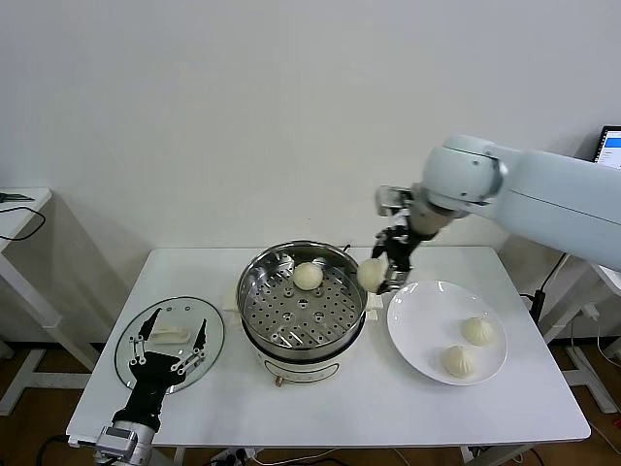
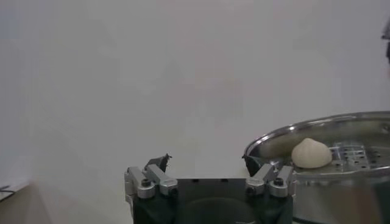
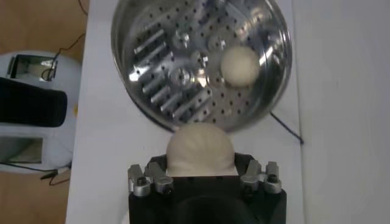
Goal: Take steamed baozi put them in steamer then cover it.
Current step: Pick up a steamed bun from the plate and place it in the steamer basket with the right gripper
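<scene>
The steel steamer [image 1: 254,291] stands mid-table with one baozi [image 1: 308,276] on its perforated tray. My right gripper [image 1: 380,273] is shut on a second baozi [image 1: 372,275], held in the air just over the steamer's right rim. In the right wrist view that baozi [image 3: 200,150] fills the jaws, with the steamer [image 3: 146,67] and the baozi inside it [image 3: 239,66] below. Two more baozi [image 1: 477,331] [image 1: 459,361] lie on the white plate [image 1: 417,311]. The glass cover [image 1: 170,342] lies flat at the left. My left gripper [image 1: 171,342] rests open over it.
The white plate sits right of the steamer, close to its rim. The table's front edge runs just below the cover and plate. A side table [image 1: 19,209] stands at the far left, and a screen corner [image 1: 609,148] shows at the far right.
</scene>
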You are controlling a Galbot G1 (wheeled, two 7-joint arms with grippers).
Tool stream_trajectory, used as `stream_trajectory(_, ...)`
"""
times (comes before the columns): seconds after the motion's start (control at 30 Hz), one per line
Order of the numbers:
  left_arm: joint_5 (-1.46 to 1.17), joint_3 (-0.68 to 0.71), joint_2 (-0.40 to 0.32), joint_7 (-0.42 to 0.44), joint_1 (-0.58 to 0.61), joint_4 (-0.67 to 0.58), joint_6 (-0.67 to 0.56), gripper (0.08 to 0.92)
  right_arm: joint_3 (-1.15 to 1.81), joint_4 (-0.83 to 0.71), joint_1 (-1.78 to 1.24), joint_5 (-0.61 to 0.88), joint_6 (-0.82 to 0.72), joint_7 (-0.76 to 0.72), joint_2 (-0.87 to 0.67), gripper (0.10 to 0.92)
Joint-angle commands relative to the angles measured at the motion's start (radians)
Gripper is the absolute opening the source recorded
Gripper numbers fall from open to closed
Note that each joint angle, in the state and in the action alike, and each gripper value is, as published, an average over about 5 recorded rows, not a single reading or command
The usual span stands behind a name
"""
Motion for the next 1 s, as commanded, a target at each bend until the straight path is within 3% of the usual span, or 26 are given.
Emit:
stream_trajectory(0.03, -0.004, -0.006, 0.000, 0.001, -0.004, 0.005, 0.001, 0.823, -0.023, -0.060, 0.010, 0.066, -0.071, 0.044, 0.245, 0.712)
stream_trajectory(0.3, -0.016, -0.022, 0.005, 0.003, -0.010, 0.011, 0.004, 0.823, 0.031, -0.231, -0.126, 0.010, -0.070, 0.053, 0.407, 0.712)
stream_trajectory(1.0, -0.017, -0.026, 0.008, 0.007, -0.014, 0.031, 0.005, 0.823, 0.067, -0.495, -0.299, -0.131, -0.034, 0.023, 0.567, 0.712)
